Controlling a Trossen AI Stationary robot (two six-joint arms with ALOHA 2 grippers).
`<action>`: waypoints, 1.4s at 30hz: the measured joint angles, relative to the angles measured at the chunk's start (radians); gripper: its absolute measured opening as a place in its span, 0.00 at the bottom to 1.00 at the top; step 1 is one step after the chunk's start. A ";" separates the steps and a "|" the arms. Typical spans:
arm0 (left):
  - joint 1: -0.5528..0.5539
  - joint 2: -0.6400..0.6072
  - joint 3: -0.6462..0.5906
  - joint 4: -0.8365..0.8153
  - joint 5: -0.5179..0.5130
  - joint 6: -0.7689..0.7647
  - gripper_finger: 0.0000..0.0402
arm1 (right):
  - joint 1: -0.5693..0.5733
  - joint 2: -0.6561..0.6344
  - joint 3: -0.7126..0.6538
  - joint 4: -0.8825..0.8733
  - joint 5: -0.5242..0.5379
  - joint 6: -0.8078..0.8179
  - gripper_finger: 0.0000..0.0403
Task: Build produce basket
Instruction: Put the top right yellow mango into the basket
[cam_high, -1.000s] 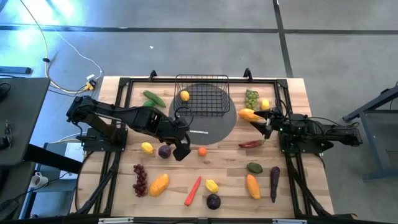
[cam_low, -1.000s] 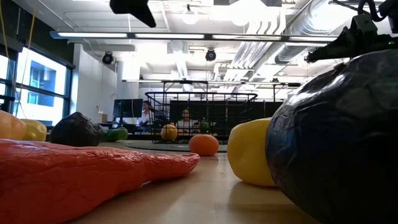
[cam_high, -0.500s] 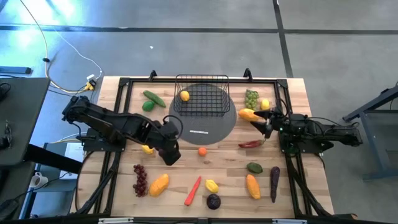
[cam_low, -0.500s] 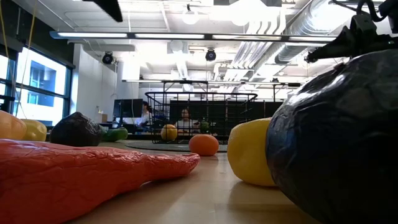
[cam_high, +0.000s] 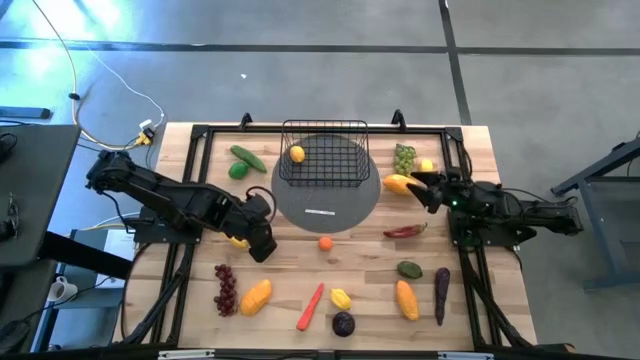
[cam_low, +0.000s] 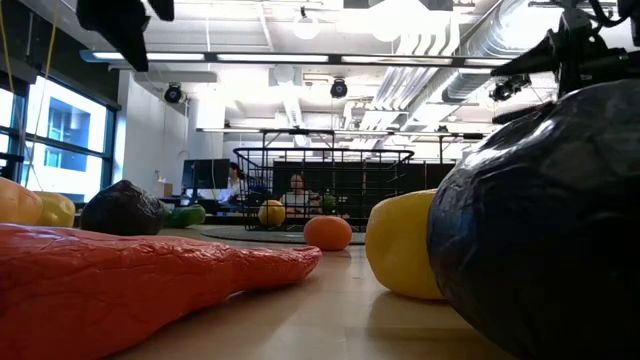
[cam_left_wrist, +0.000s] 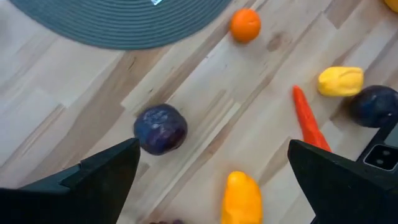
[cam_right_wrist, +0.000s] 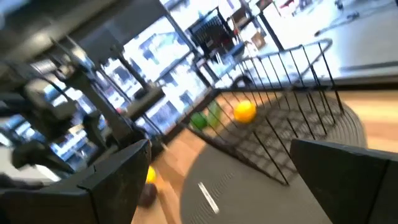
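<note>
Overhead, left jaws (cam_high: 262, 243) hide plum (cam_left_wrist: 160, 129); wrist view shows it, both jaws wide

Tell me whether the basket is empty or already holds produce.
Nearly empty: the basket holds one small yellow-orange fruit near its left side. In the high view no other produce shows through the wire; the rest lies out on the table.

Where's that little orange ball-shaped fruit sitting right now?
In the high view, the small orange fruit lies on the wooden table near the middle, just off the grey round mat's front edge.
</note>
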 joint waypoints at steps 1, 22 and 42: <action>0.005 -0.015 -0.017 0.020 0.000 0.000 0.99 | 0.000 0.000 0.000 0.018 0.008 0.000 0.92; 0.354 -0.252 -0.318 0.106 0.127 0.318 0.99 | 0.000 0.247 0.346 -0.104 0.172 -0.198 0.92; 0.625 -0.258 -0.324 0.121 0.209 0.594 0.99 | -0.001 0.701 0.579 -0.506 0.068 -0.031 0.92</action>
